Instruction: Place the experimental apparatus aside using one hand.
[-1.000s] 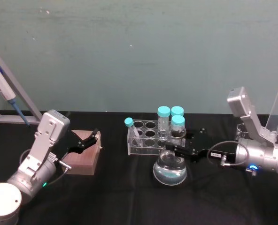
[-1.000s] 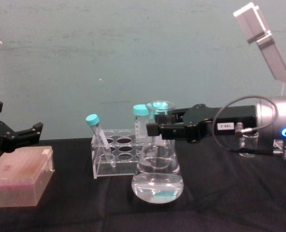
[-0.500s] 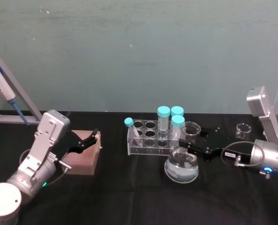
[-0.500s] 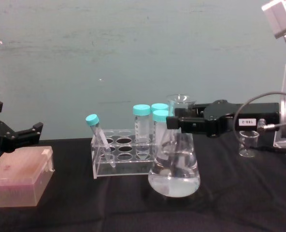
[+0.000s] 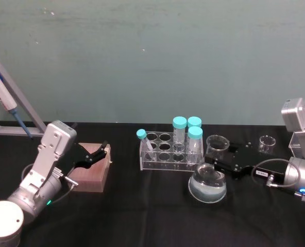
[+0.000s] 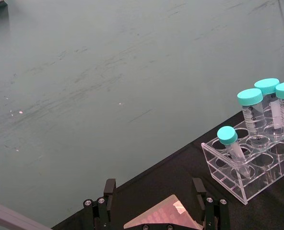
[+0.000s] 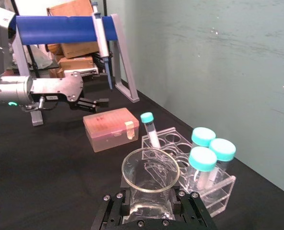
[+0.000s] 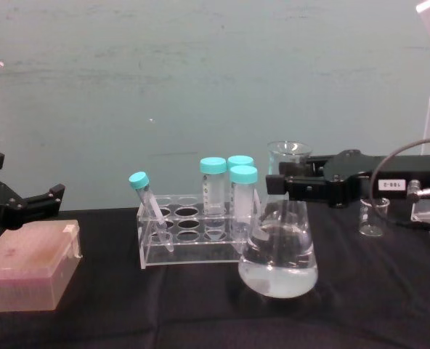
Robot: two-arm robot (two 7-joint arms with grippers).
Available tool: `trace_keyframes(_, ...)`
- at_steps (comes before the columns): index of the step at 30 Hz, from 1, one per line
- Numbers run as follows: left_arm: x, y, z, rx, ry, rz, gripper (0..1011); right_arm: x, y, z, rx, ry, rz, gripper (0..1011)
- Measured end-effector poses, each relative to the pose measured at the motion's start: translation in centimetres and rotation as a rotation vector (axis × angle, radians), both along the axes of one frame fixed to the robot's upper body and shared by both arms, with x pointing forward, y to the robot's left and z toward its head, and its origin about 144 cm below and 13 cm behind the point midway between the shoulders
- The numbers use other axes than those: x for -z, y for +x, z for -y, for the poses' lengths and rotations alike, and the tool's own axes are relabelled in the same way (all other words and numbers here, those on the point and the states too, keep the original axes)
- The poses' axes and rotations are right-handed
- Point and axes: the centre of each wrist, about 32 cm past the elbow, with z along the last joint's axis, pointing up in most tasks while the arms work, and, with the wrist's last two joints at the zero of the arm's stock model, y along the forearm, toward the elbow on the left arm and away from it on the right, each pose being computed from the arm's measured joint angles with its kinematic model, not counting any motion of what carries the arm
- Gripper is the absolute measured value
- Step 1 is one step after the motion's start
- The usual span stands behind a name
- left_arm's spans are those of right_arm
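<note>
Chest view: the conical flask (image 8: 278, 254), clamped at the neck by the right pincer (image 8: 284, 185), has been carried rightward past the tube rack (image 8: 189, 236); setting down remains.

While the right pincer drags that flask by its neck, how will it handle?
The flask is clear glass, so probably slick and breakable in the right pincer. The liquid pooled in its wide base likely makes it bottom-heavy: it should slide rather than tip. The liquid may slosh if stopped abruptly. The left pincer rests over the pink box.
</note>
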Motion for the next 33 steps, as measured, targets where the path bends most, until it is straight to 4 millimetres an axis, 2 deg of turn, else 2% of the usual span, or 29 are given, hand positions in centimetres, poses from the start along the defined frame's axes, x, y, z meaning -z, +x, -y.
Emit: trace_keyframes(33,0.0,0.0,0.0,0.0,0.0,0.0,1000,-0.2,-2.1,3.6,0.194,-0.016,-0.022,451)
